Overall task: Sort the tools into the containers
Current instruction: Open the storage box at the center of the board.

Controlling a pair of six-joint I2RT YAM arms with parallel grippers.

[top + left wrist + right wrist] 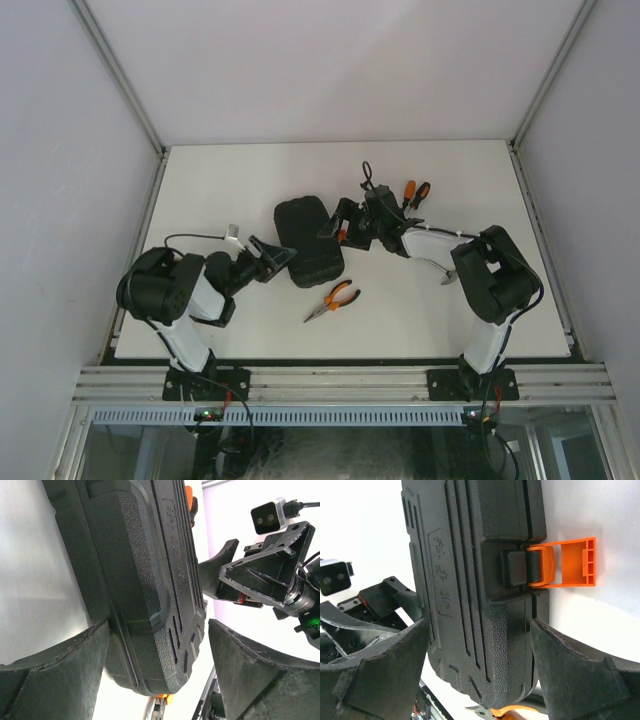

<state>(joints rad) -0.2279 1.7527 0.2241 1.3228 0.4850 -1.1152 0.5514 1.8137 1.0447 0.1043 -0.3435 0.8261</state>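
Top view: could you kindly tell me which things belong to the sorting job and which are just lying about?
Job:
black tool case
orange-handled pliers
screwdrivers

Not the job:
white table
aluminium frame

A white table (250,180) stands enclosed by plain pale walls (340,60) on three sides (left, back, right). Silver metal rails (340,382) run along its near edge and up the back corners. Soft, even light.

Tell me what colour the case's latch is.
The latch is orange, clearest in the right wrist view.
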